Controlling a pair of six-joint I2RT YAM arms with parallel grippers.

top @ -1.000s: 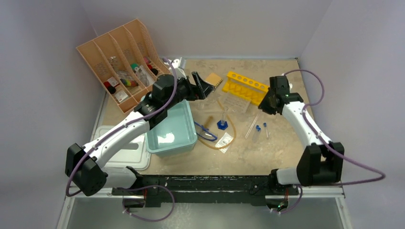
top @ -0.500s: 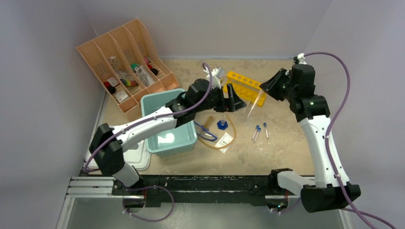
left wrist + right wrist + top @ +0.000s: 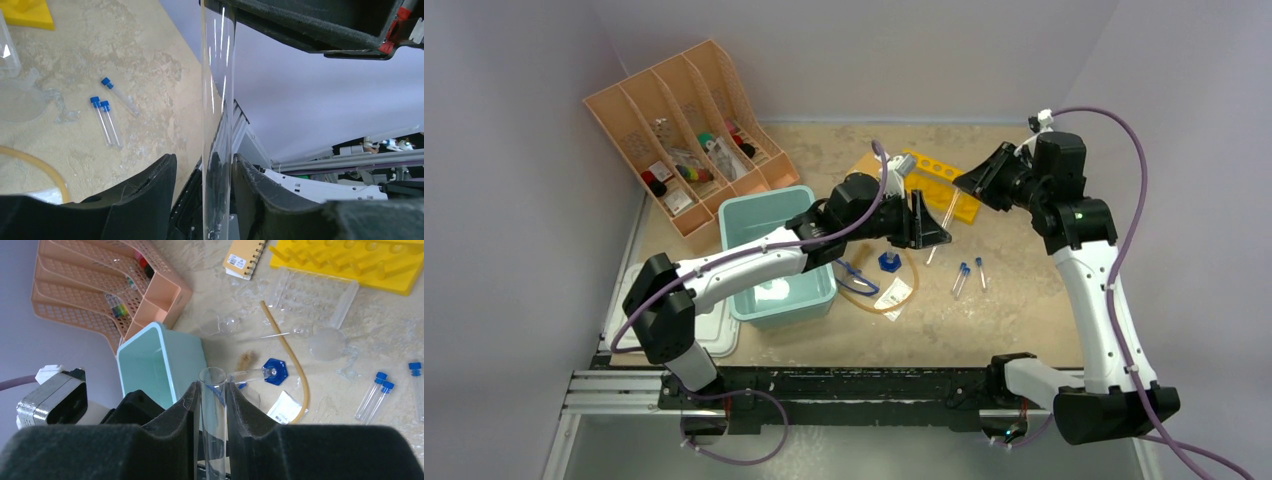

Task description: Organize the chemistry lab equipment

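My right gripper (image 3: 972, 183) (image 3: 212, 385) is shut on a long clear uncapped test tube (image 3: 946, 214) (image 3: 213, 405), held in the air and slanting down to the left. My left gripper (image 3: 927, 222) (image 3: 204, 158) is open around the same tube (image 3: 217, 100). One finger stands close beside the glass and the other is a gap away. Three blue-capped test tubes (image 3: 965, 275) (image 3: 106, 120) (image 3: 376, 392) lie on the table. A clear cylinder on a blue hexagonal base (image 3: 889, 259) (image 3: 273, 372), amber tubing (image 3: 896, 296) (image 3: 296, 365) and blue-rimmed goggles (image 3: 853, 279) lie below the left gripper.
A pale teal tub (image 3: 759, 215) stands under the left arm. A peach slotted organiser (image 3: 639, 115) is at the back left. A yellow rack (image 3: 943, 171) (image 3: 345, 277), a notebook (image 3: 243, 259) and a clear flask (image 3: 327, 343) lie at the back of the table.
The left arm has swung from beside the organiser to the table's middle, and its jaws have narrowed around the tube. The right arm rose, lifting the tube off the table.
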